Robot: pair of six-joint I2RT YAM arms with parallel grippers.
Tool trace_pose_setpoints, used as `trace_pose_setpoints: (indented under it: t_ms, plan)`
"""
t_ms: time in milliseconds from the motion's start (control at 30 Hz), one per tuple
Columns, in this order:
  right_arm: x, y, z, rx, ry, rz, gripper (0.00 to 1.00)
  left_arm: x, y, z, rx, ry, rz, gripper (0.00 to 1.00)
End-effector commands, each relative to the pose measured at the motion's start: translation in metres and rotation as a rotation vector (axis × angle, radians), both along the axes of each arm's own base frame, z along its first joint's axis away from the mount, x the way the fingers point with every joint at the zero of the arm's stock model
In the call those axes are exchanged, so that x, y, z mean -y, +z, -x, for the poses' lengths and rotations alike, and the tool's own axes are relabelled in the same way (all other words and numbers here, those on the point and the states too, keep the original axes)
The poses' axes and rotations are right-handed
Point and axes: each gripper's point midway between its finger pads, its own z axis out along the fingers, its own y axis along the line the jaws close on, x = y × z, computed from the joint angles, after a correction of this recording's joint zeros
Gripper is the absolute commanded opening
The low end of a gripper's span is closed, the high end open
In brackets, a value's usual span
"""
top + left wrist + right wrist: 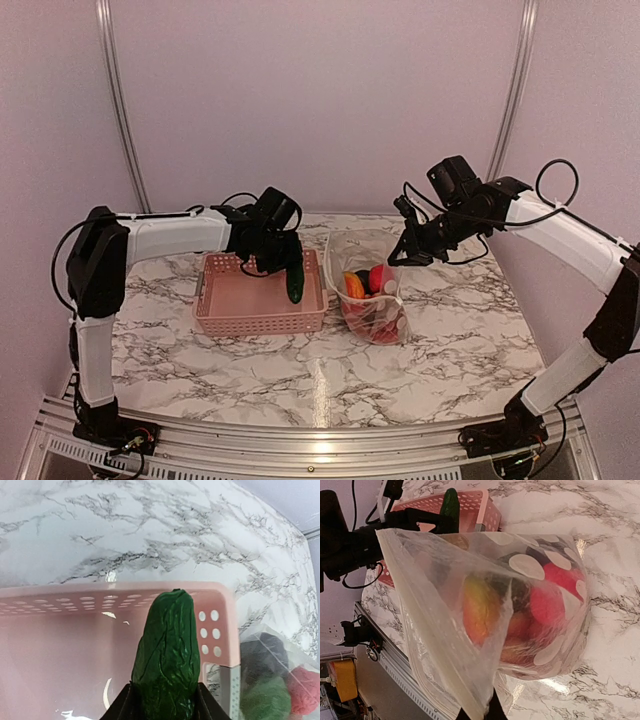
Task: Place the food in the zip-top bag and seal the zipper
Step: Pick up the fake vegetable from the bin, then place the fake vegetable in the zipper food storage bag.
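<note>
The green cucumber piece [167, 645], nearest the left wrist camera, projects from between the fingers of the left gripper [165, 706]. The fingers clamp one end of it from both sides, and it hangs over the right end of the pink basket [75, 592]. Just right of the basket the zip-top bag [372, 290] stands upright on the marble table [450, 350]. It holds the rest of the food [545, 600]: red pieces, an orange one, a dark one and a green one. The right gripper [477, 712] is fully closed on the bag's rim, pinching one side of the mouth and holding it up. The zipper [415, 630] runs unsealed along that edge. The step in hand appears to be carrying this piece, seemingly the last one outside, to the bag. To do it well, the left arm should probably lift the piece clear of the basket wall and bring it over the mouth rather than against the soft side. It should enter end-first, and the fingers should release only once its tip is below the rim. The right gripper should hold the rim high and taut, since a slack mouth may fold shut or the loaded bag may tip.
</note>
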Motion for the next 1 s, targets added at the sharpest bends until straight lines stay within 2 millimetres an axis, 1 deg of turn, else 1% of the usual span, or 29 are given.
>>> trace_pose_setpoints:
  t_ms: [0, 100, 200, 233, 300, 367, 467, 500, 567, 633, 767, 900, 967]
  plan:
    - [0.006, 0.015, 0.001, 0.035, -0.024, -0.019, 0.0, -0.005, 0.098, -0.002, 0.232, -0.001, 0.066, 0.25]
    - [0.007, 0.014, 0.004, 0.035, -0.029, -0.025, 0.0, -0.003, 0.129, 0.007, 0.295, -0.028, 0.108, 0.24]
    - [0.009, 0.013, 0.006, 0.033, -0.036, -0.028, 0.0, 0.012, 0.167, 0.022, 0.392, -0.093, 0.191, 0.24]
    - [0.009, 0.012, 0.007, 0.032, -0.035, -0.03, 0.0, 0.019, 0.18, 0.029, 0.43, -0.116, 0.225, 0.24]
    - [0.007, 0.014, 0.008, 0.03, -0.03, -0.042, 0.0, 0.034, 0.215, 0.046, 0.545, -0.18, 0.31, 0.23]
    - [0.005, 0.017, 0.007, 0.033, -0.027, -0.05, 0.0, 0.049, 0.242, 0.063, 0.648, -0.245, 0.365, 0.23]
    - [0.003, 0.02, 0.006, 0.036, -0.024, -0.06, 0.0, 0.068, 0.276, 0.087, 0.797, -0.316, 0.435, 0.22]
    - [0.002, 0.021, 0.006, 0.036, -0.022, -0.064, 0.0, 0.072, 0.282, 0.093, 0.831, -0.33, 0.442, 0.23]
    - [0.0, 0.022, 0.006, 0.029, -0.016, -0.078, 0.0, 0.081, 0.287, 0.101, 0.877, -0.35, 0.45, 0.22]
    - [-0.002, 0.026, 0.007, 0.024, -0.013, -0.094, 0.0, 0.091, 0.287, 0.107, 0.897, -0.368, 0.463, 0.22]
    - [-0.004, 0.033, 0.007, 0.027, -0.016, -0.113, 0.0, 0.105, 0.273, 0.107, 0.899, -0.366, 0.445, 0.2]
    - [-0.007, 0.035, 0.007, 0.015, -0.016, -0.133, 0.0, 0.112, 0.258, 0.11, 0.942, -0.336, 0.406, 0.2]
    - [-0.009, 0.035, 0.009, 0.005, -0.014, -0.147, 0.0, 0.115, 0.252, 0.108, 0.96, -0.313, 0.4, 0.2]
